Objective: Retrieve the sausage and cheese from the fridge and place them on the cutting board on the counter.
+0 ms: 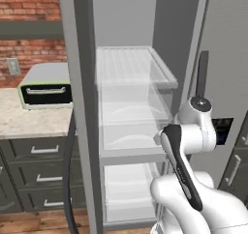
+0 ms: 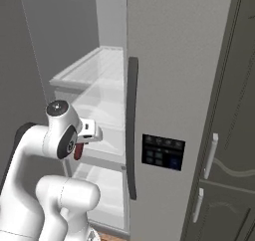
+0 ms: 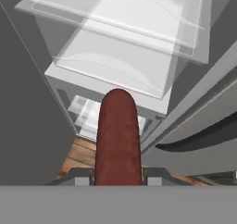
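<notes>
Left base view: my arm stands before the open fridge (image 1: 131, 131); the counter (image 1: 29, 119) lies well off to my left, with a toaster oven (image 1: 46, 85) on it.

Right base view: the sausage (image 2: 78, 151) hangs dark red under my wrist, beside the fridge's door handle (image 2: 131, 128).

Hand view: my jaws (image 3: 117, 176) are closed on the sausage (image 3: 117, 137), its long axis running straight out ahead of them, over the shelves (image 3: 115, 56) and above the wooden floor (image 3: 78, 156). I judge the door edge to my right is what I must avoid.

Left and right base views looked forward from behind the arm, close to the open fridge (image 1: 87, 107) — both shared its translucent shelves (image 2: 94, 70). The hand view looked along the gripper (image 3: 118, 177) — down past the held sausage (image 3: 118, 135) at those shelves.
</notes>
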Controlling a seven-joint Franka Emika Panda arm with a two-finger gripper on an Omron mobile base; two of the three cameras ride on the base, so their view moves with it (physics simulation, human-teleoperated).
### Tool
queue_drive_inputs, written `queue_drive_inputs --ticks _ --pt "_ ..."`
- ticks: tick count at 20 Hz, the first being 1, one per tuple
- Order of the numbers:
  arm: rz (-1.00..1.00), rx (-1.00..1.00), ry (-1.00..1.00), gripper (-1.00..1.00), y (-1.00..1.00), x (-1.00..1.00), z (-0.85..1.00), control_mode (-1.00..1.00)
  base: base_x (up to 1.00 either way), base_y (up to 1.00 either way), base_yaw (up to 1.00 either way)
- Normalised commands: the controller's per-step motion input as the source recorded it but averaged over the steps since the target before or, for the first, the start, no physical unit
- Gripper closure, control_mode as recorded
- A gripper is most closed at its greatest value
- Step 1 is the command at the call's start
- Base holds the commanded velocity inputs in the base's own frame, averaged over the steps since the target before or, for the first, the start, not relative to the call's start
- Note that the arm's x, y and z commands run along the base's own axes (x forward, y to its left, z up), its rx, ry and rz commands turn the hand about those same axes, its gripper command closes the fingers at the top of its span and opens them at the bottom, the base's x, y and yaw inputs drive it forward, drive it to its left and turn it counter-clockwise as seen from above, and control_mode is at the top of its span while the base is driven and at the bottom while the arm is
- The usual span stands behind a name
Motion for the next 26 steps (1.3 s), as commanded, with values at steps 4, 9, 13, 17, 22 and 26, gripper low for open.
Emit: queue_drive_inputs --ticks 4,9,13,17,22,26 --pt "0.00 0.00 0.00 1.00 0.00 0.00 0.00 1.00 -1.00 -0.24 0.00" --pt "0.00 0.00 0.00 1.00 0.00 0.00 0.00 1.00 -1.00 -0.40 0.01" --pt "0.00 0.00 0.00 1.00 0.00 0.00 0.00 1.00 -0.86 -0.30 0.42" --pt "0.00 0.00 0.00 1.00 0.00 0.00 0.00 1.00 -0.91 -0.01 0.77" --pt "0.00 0.00 0.00 1.00 0.00 0.00 0.00 1.00 -0.81 0.25 0.83" --pt "0.00 0.00 0.00 1.00 0.00 0.00 0.00 1.00 -0.25 0.90 0.74"
